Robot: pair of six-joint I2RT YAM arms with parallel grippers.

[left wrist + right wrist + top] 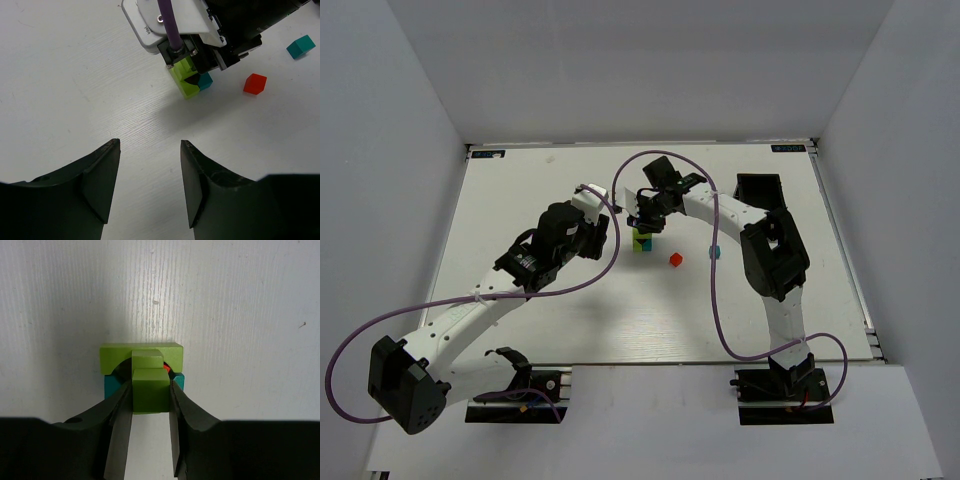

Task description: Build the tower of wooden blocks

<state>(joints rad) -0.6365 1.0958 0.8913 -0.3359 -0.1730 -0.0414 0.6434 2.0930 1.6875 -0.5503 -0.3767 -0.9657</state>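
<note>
The wood block tower (642, 241) stands at mid-table: a lime-green arched block (140, 351) over a teal block (111, 386), with a sliver of red between them. My right gripper (150, 387) is shut on a green cube (150, 390), holding it right at the tower's top. In the left wrist view the tower (186, 84) sits under the right arm's wrist. My left gripper (150, 150) hovers open over bare table, near the tower's left side, with nothing between its fingers.
A loose red cube (674, 259) lies right of the tower, and the left wrist view shows this red cube (255, 83) too. A loose teal cube (714, 251) lies further right. A black rectangular tray (760, 188) sits at the back right. White walls enclose the table.
</note>
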